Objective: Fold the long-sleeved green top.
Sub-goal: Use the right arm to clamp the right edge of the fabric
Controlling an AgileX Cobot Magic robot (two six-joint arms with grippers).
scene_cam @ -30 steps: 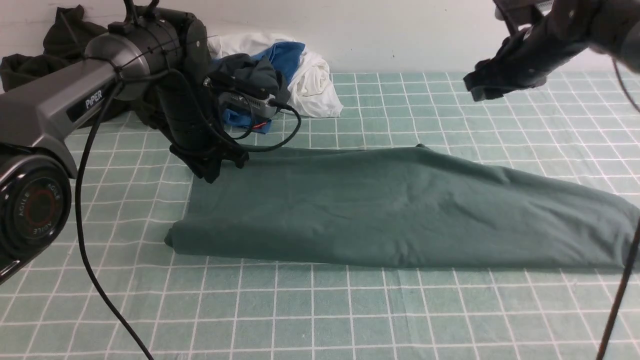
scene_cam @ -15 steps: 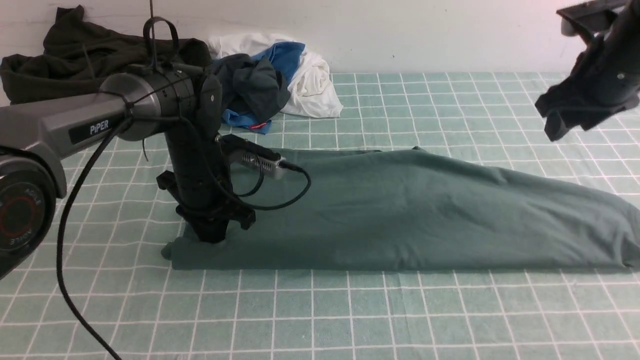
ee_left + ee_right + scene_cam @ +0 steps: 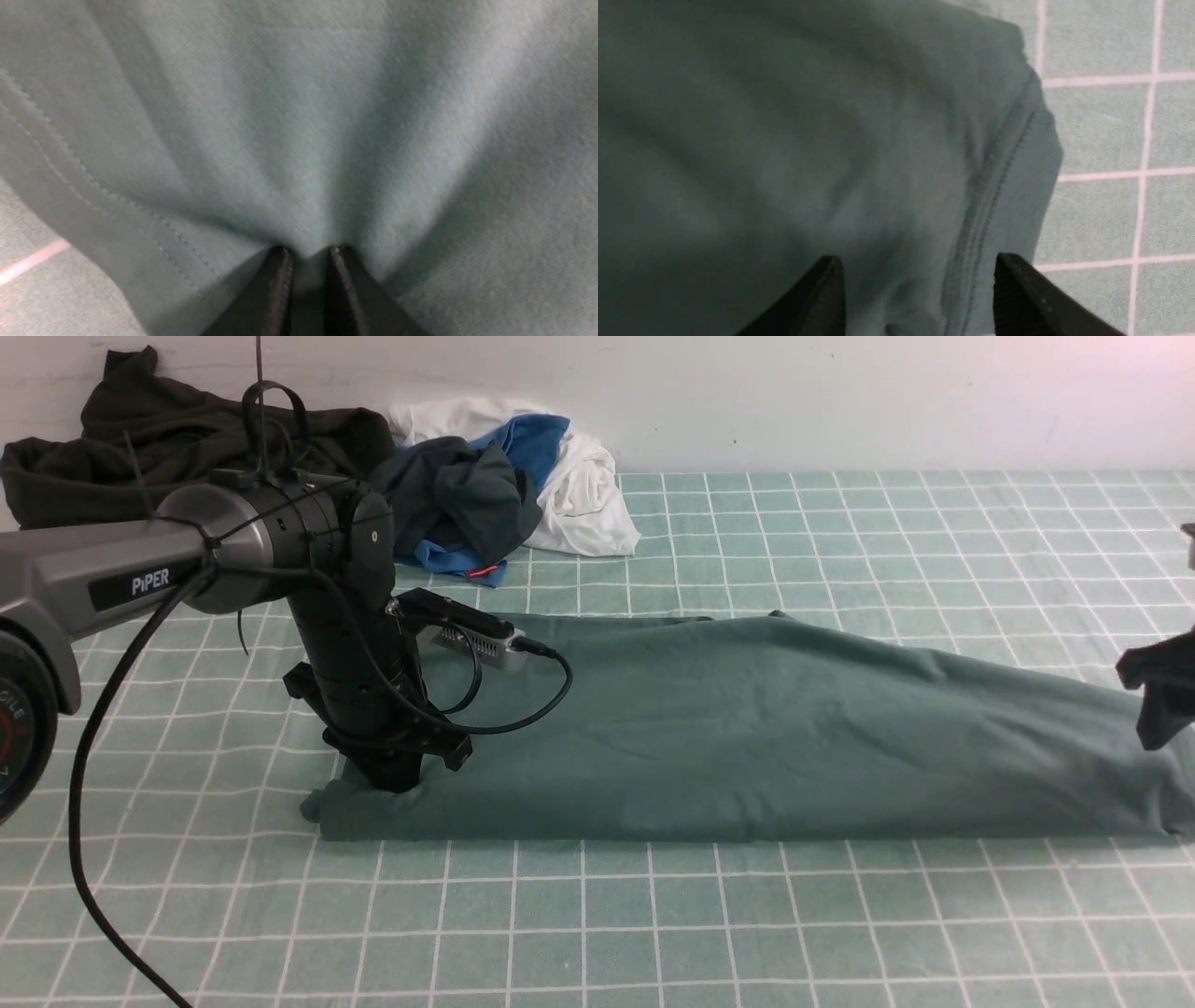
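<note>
The green long-sleeved top [image 3: 747,728] lies folded in a long band across the checked table, with no logo showing. My left gripper [image 3: 392,784] points down on its left end near the front corner. In the left wrist view my left gripper [image 3: 306,252] has its jaws nearly together, pinching a ridge of the green cloth [image 3: 303,116] beside a stitched hem. My right gripper [image 3: 1158,709] hangs over the top's right end at the frame edge. In the right wrist view my right gripper [image 3: 917,266] is open, its jaws wide apart over a seamed edge of the top [image 3: 784,140].
A dark olive-black garment [image 3: 140,457] lies at the back left. A dark grey garment [image 3: 467,495] and white and blue clothes [image 3: 579,476] are piled beside it by the wall. The green checked table cover [image 3: 653,933] stretches in front of the top.
My left gripper moved from the top's far-left corner to its near-left corner and came down onto the cloth. My right arm dropped from high at the right to the top's right end.
</note>
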